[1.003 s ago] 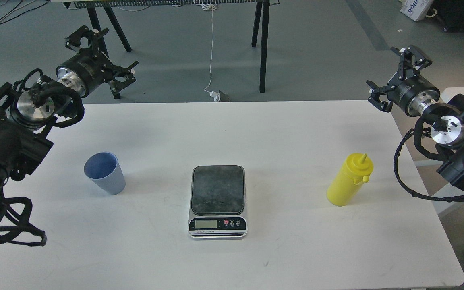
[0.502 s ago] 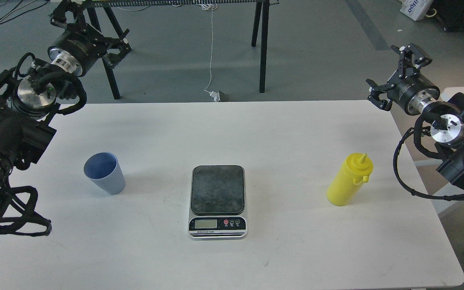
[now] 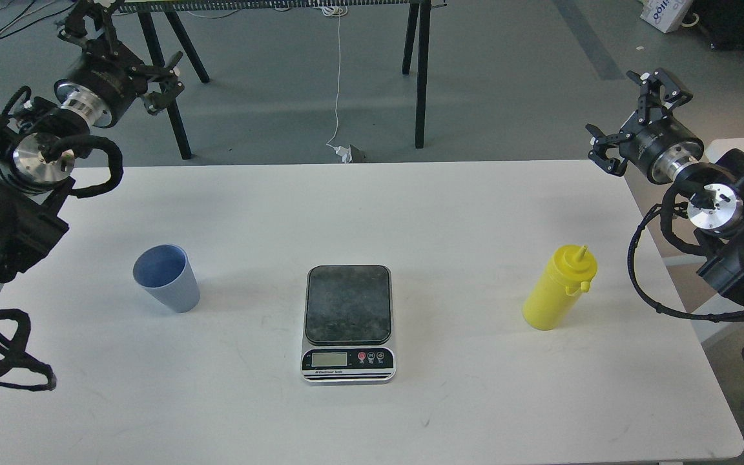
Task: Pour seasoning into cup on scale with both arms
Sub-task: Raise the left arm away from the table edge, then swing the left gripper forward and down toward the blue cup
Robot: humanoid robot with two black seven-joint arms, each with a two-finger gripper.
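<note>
White table holds scale; its front label is unreadable.

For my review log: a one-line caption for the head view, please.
Cup, empty scale and yellow bottle stand apart; left gripper and right gripper open, raised.

Both arms run off the side edges of the frame, the cardboard box at the upper right is cropped, and the scale display is too small to read.
</note>
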